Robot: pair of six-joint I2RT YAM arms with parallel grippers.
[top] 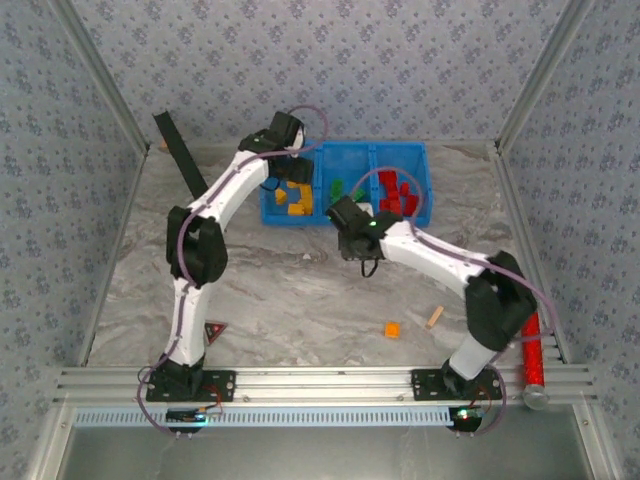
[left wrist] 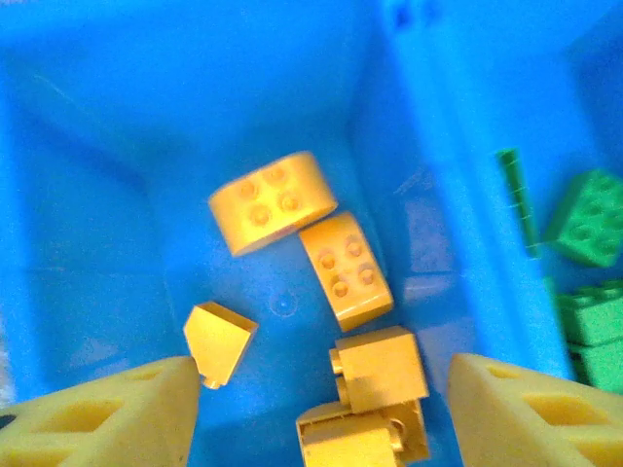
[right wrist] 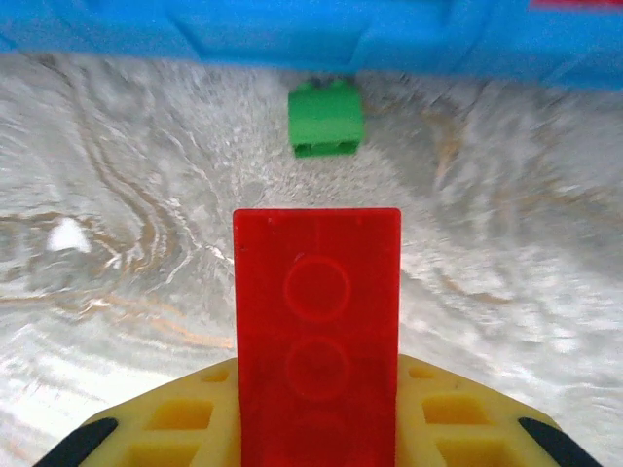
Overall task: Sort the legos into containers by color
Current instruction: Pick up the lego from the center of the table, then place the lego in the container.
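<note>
A red brick (right wrist: 316, 331) stands clamped between the two yellow pads of the right gripper (right wrist: 316, 420). Its flat underside with round sockets faces the wrist camera, and it rises well above the fingertips. Straight ahead of these closed jaws, a single green brick (right wrist: 326, 119) lies on the marbled table (right wrist: 117, 292), close to the outer wall of the blue tray (right wrist: 292, 39); whether it touches the wall cannot be told. The left gripper (left wrist: 321, 418) hangs over one end compartment of the tray with its jaws apart and nothing between them. Below and ahead of the gap lie yellow bricks (left wrist: 346, 268): a rounded one farthest ahead, a four-stud one nearer, a small sloped piece by the left finger, and two more stacked just under the opening. Beyond the divider, to the right of the right finger, lie green bricks (left wrist: 589, 219) in the neighbouring compartment. From above, the compartment past that holds red bricks (top: 398, 195). Behind the right gripper, back toward its base, an orange brick (top: 392, 329) lies loose on the table with a tan wooden piece (top: 434, 317) near it, and a long red cylinder (top: 531, 350) lies farther out at the table's edge.
</note>
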